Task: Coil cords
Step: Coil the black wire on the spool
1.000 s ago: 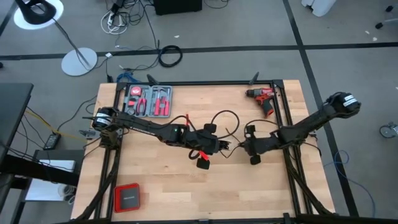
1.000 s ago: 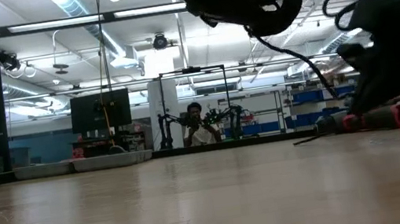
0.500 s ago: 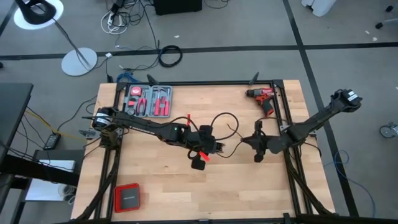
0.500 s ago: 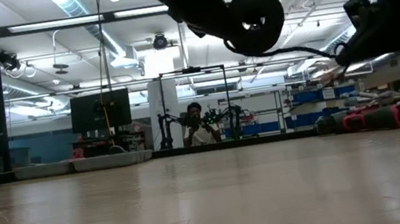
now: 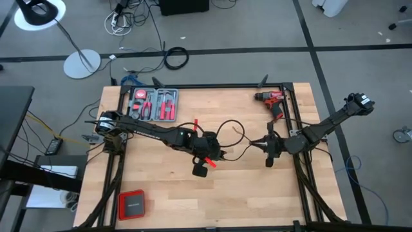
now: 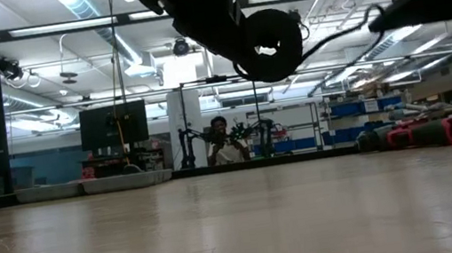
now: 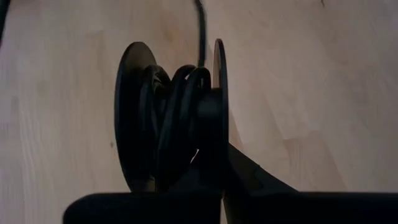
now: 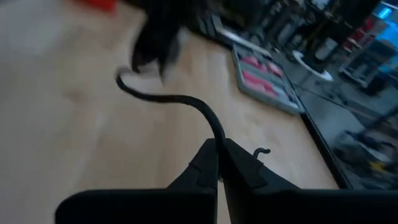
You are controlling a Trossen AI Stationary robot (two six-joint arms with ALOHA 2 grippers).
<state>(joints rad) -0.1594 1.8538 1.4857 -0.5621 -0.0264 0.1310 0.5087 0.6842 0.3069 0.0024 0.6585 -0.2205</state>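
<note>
Cord [image 7: 180, 118] wound on spool, its far end cut off by left wrist pic edge, left gripper [image 7: 208, 186] fingers mostly hidden behind spool, right wrist view blurred, left arm [image 8: 158, 31] just a dark smear, tool tray [image 8: 264, 78] contents unreadable, low view crops both arms at top.

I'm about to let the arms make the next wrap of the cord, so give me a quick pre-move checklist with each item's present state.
1. Right end effector pinches the cord: ok, fingers shut on it.
2. Left end effector holds the coiled part: ok, loops sit between the two discs.
3. Both end effectors lifted off the table: ok in the low view.
4. Cord runs free between the arms: ok, an open loop, no visible snag.
5. Red drill and tool tray clear of the cord: ok, both apart from it.
6. Loose plug end: cannot tell.
</note>
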